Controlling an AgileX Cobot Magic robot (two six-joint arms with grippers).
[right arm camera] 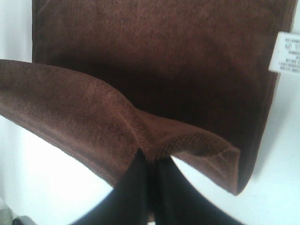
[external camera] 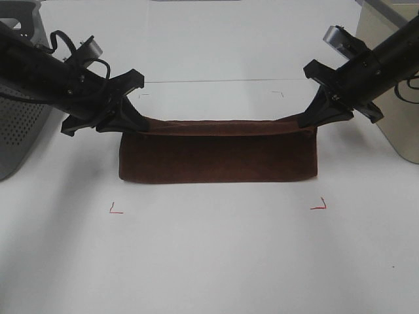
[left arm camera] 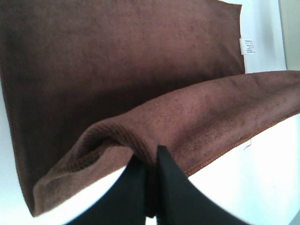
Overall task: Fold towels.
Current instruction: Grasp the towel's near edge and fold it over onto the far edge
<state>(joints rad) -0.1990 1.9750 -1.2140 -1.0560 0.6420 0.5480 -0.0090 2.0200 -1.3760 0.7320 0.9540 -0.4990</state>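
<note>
1. A white table [external camera: 209,261] filled almost the whole exterior high view, bright and washed out toward the far side, with a thin straight line crossing it behind the grippers.
2. A dark reddish-brown terry towel [external camera: 219,160] lay at the middle of the table, wider than deep.
3. A red corner mark [external camera: 116,209] sat on the table just in front of the towel's left end, and a second red mark [external camera: 319,206] sat in front of its right end. Neither touched the cloth.
4. 2 faint corner marks [external camera: 145,93] showed on the table beyond the towel.
5. The left gripper [external camera: 134,121] had its jaws pressed together on the towel's near left corner, holding that edge off the table. In the left wrist view the left gripper [left arm camera: 150,157] pinched a raised fold of the towel [left arm camera: 117,70], with the flat cloth beyond it.
6. The right gripper [external camera: 308,121] was clamped the same way on the near right corner. In the right wrist view the right gripper [right arm camera: 150,159] pinched the lifted hem above the flat towel [right arm camera: 154,61].
7. Between the 2 grippers the raised edge ran nearly level.
8. A small white tag [left arm camera: 247,47] stuck out from one side edge of the flat part, and it also showed in the right wrist view [right arm camera: 287,58].
9. A grey perforated object [external camera: 19,131] stood at the left edge of the scene, and a beige panel [external camera: 393,98] stood at the right edge behind the right arm.
</note>
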